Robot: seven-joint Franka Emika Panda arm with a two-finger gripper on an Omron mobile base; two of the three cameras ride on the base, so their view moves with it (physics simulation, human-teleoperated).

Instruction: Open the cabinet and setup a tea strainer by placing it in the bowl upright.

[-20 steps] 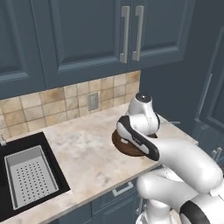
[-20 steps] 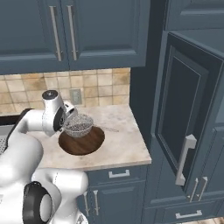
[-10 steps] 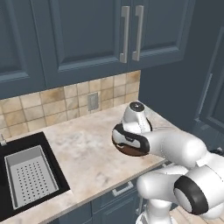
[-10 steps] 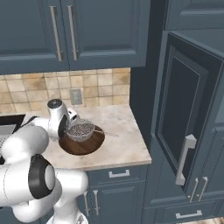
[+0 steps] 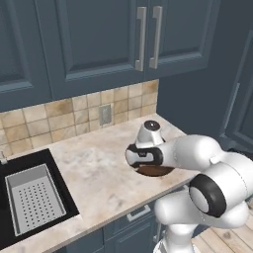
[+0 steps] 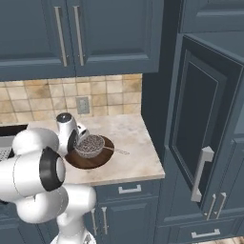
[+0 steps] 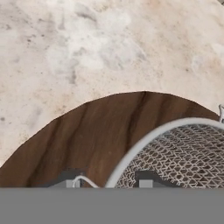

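The dark brown wooden bowl (image 6: 78,162) (image 5: 154,172) (image 7: 87,135) rests on the beige counter near its right end. The silver mesh tea strainer (image 6: 90,145) (image 7: 183,157) sits inside it, mouth up, its thin wire handle pointing right over the bowl's edge. My gripper (image 6: 81,141) (image 7: 107,179) reaches down at the strainer's left side and is shut on it, the rim running between its fingertips. The tall slate-blue cabinet (image 6: 202,133) stands right of the counter with one door swung open toward me.
A black sink holding a grey perforated tray (image 5: 34,197) lies at the counter's left. Shorter blue wall doors (image 5: 99,39) hang above the tiled backsplash, which has an outlet (image 5: 105,114). The open cabinet door's bar handle (image 6: 201,174) juts out at the right.
The hand has come down a little and carried the strainer from just above the bowl into it. The arm's elbow has swung forward. The cabinet door has stayed open.
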